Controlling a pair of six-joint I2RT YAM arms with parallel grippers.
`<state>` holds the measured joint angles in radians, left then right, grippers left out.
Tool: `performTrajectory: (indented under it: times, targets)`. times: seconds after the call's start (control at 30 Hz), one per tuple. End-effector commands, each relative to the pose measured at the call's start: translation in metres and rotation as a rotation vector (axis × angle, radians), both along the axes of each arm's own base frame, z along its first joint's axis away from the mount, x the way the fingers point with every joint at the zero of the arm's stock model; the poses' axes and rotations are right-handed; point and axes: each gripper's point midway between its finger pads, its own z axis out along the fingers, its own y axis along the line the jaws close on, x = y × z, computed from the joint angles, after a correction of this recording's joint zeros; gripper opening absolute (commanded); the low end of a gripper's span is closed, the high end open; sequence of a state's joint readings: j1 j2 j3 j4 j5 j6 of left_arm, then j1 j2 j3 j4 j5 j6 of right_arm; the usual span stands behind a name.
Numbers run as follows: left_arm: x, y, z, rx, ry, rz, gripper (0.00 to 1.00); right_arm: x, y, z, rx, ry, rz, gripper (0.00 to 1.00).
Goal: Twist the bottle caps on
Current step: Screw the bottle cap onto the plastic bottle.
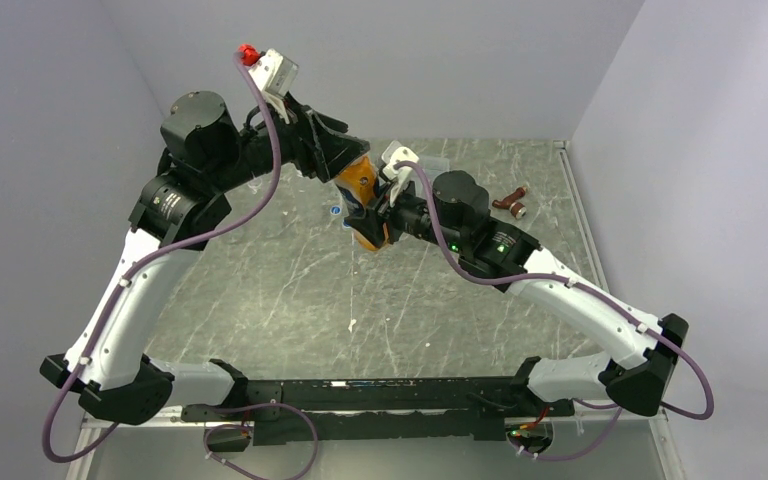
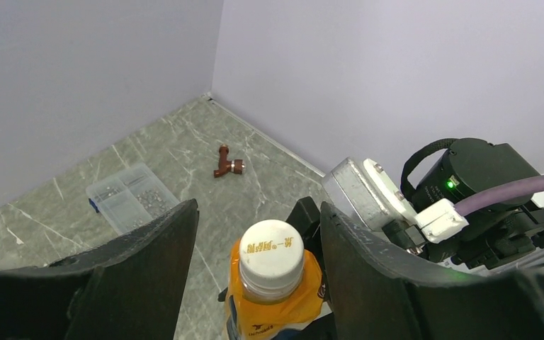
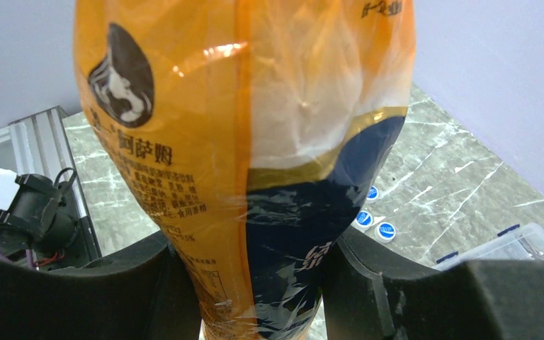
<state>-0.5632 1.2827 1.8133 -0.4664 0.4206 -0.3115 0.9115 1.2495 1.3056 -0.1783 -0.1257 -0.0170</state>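
Observation:
An orange bottle [image 3: 205,127] with a dark blue label band hangs tilted above the table, and my right gripper [image 3: 255,241] is shut on its lower body. A white cap [image 2: 273,248] sits on the bottle's neck. My left gripper [image 2: 258,210] is open around that cap, one finger on each side with a gap on both. From above, the bottle [image 1: 360,190] lies between the left gripper [image 1: 353,160] and the right gripper [image 1: 385,217]. Three blue bottle caps [image 3: 363,218] lie on the table behind the bottle, and two blue caps show from above.
A flat clear plastic box [image 2: 131,198] lies near the back wall, also seen as a box [image 3: 510,244] at the right. A small brown fitting [image 1: 512,200] lies at the back right of the table [image 1: 290,300]. Walls enclose the table on three sides.

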Motion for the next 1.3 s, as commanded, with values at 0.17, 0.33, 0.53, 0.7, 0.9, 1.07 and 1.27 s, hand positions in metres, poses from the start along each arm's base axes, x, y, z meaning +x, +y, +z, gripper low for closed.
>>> performTrajectory:
  times: [0.17, 0.33, 0.53, 0.7, 0.9, 1.07, 1.27]
  targets:
    - [-0.0075, 0.0036, 0.0192, -0.032, -0.037, -0.009, 0.56, 0.0052, 0.0025, 0.0302, 0.061, -0.059, -0.018, 0.0]
    - [-0.0087, 0.0021, 0.0187, -0.032, -0.036, -0.021, 0.48, 0.0058, 0.0045, 0.0297, 0.058, -0.051, -0.015, 0.0]
    - [-0.009, 0.0005, 0.0168, -0.029, -0.033, -0.031, 0.44, 0.0097, 0.0057, 0.0288, 0.049, -0.039, -0.031, 0.0]
    - [-0.006, 0.0026, 0.0144, -0.02, -0.032, -0.011, 0.53, 0.0094, 0.0071, 0.0289, 0.051, -0.037, -0.025, 0.0]
    - [-0.0067, 0.0039, 0.0157, -0.022, -0.038, -0.006, 0.48, 0.0096, 0.0084, 0.0283, 0.051, -0.034, -0.022, 0.0]
    - [-0.0049, 0.0042, 0.013, -0.015, -0.03, 0.002, 0.48, 0.0101, 0.0084, 0.028, 0.051, -0.031, -0.025, 0.0]
    - [-0.0032, 0.0065, 0.0126, -0.012, -0.027, 0.019, 0.56, 0.0099, 0.0087, 0.0279, 0.05, -0.03, -0.024, 0.0]
